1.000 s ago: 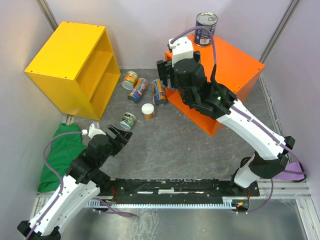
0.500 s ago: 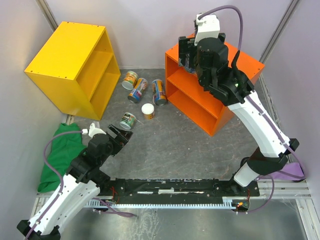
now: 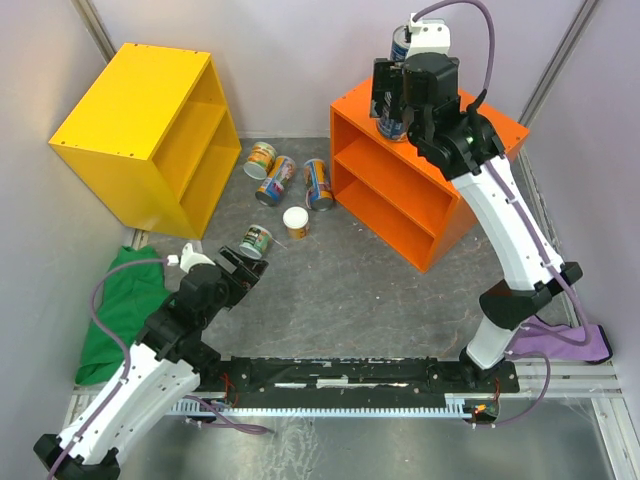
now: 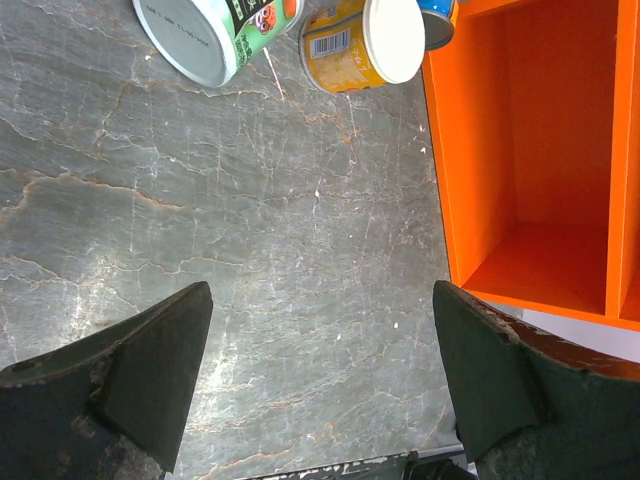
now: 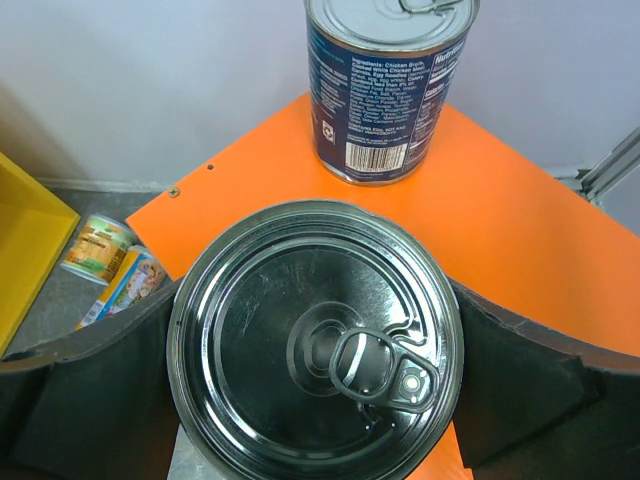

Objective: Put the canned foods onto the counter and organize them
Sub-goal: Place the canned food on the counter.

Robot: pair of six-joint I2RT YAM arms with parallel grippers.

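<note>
My right gripper [image 3: 393, 108] is shut on a wide metal-topped tin [image 5: 315, 340], its pads pressed on both sides, over the left corner of the orange counter's top [image 5: 520, 230]. I cannot tell whether the tin rests on it. A second blue-labelled tin [image 5: 390, 85] stands upright farther back on the counter [image 3: 470, 140]. Several cans lie on the floor left of the counter: three colourful ones [image 3: 277, 180], a white-lidded one [image 3: 296, 221] and a green one [image 3: 256, 240]. My left gripper [image 4: 320, 340] hangs open above bare floor, short of the green can [image 4: 210, 35] and a yellow can [image 4: 365, 40].
A yellow cabinet [image 3: 150, 130] lies at the far left, its open side facing the floor cans. A green cloth [image 3: 115, 310] is bunched beside my left arm. Grey walls close in the back and sides. The counter's open shelves [image 4: 540, 150] face the floor.
My right arm has moved level from beside the counter's left face to over its top, carrying the wide tin. The left arm has not moved.
</note>
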